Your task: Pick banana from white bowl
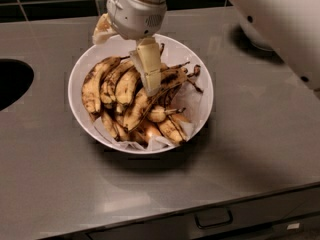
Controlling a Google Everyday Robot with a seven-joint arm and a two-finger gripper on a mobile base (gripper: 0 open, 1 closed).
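We see the gripper [152, 86] reaching down from behind the bowl [205, 109], its cream tip resting on the heap of fruit near the bowl's centre, while its white housing hangs over the bowl's far rim. The gripper is spread apart, not clamped on anything. The banana [92, 88], plump, curved and dull yellow with brown speckles, lies inside the bowl along its left wall, with its dark stem pointing toward the far rim; it sits to the left of the gripper's tip, with other fruit between them. Slimmer bananas [170, 81] with heavy black streaks fill the rest of the bowl, stacked over one another, and the gripper's tip touches one of these. White paper [192, 101] lines the bowl and shows at its right and near sides. The bowl stands on a grey counter [260, 149]. A dark round opening [12, 81] is cut into the counter well left of the bowl, a drawer handle [214, 218] shows below the counter's edge in front of the bowl, and the robot's pale arm [280, 19] looms to the bowl's right and behind it.
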